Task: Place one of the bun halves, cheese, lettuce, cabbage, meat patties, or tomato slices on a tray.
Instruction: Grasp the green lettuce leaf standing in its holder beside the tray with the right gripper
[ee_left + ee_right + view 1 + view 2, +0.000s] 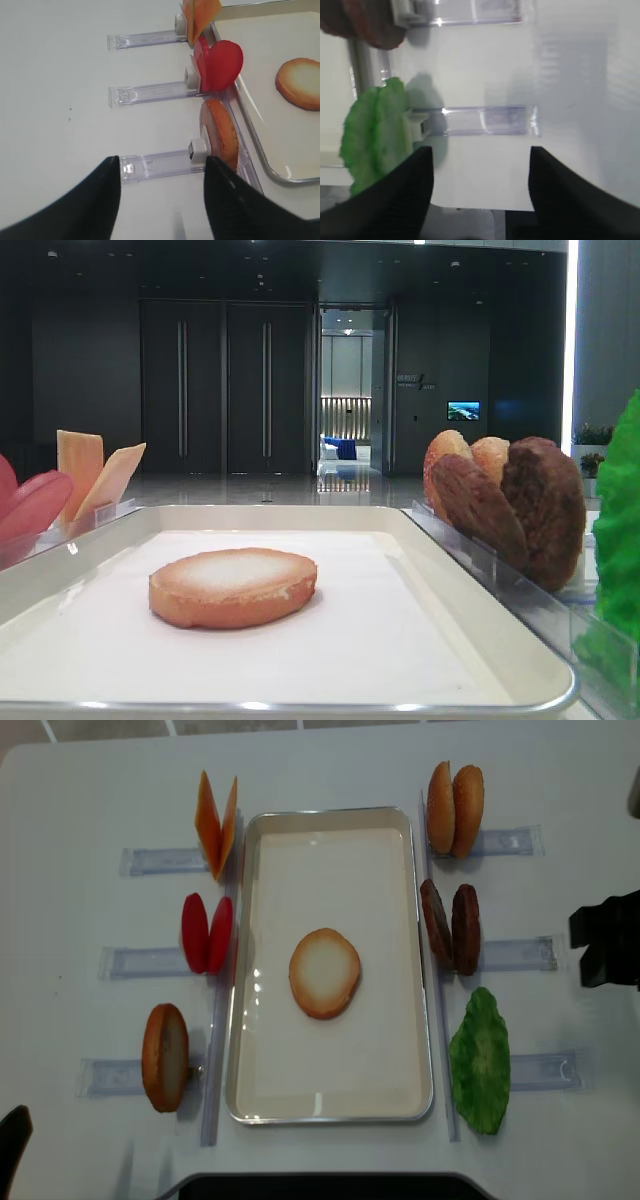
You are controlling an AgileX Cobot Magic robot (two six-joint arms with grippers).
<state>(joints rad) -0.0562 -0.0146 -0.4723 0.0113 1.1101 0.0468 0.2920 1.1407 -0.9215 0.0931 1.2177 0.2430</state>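
One bun half [325,972] lies flat, pale face up, in the middle of the tray [330,1105]. Left of the tray stand cheese [216,825], tomato slices [207,933] and another bun half [165,1057]. On the right stand two bun halves [455,808], meat patties [450,928] and lettuce [480,1060]. My right gripper [481,165] is open and empty above the table, with the lettuce [375,135] to its left. My left gripper [162,172] is open and empty, well above the table.
Each food stands in a clear plastic holder [485,120] whose rail runs outward from the tray. A holder rail [160,162] lies well below the left fingertips. The tray's raised rim [250,145] runs close behind the left holders.
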